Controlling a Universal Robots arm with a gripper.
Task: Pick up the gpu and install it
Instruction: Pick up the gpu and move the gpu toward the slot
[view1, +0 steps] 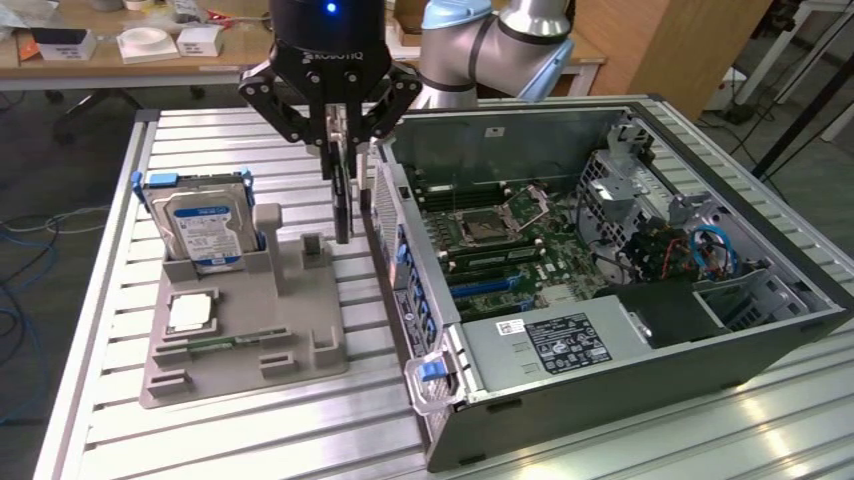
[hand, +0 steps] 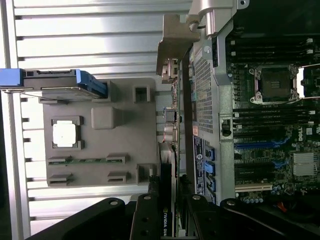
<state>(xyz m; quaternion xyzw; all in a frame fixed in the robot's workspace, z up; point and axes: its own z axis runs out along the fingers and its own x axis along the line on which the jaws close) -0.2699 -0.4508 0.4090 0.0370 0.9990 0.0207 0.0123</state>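
gpu (hand: 167, 220) edge: "NVIDIA" is read | gripper (view1: 343, 132): marked "ROBOTIQ", pointed straight down | jaws are clamped on the upright gpu beside computer case (view1: 747, 350)

The graphics card (view1: 344, 205) hangs edge-on, its face unseen — its top hidden between the fingers of the gripper (view1: 346, 158). The arm (view1: 501, 45) is cut off by the exterior view's upper edge, and the print on the power supply label (view1: 567, 340) is too small to read.
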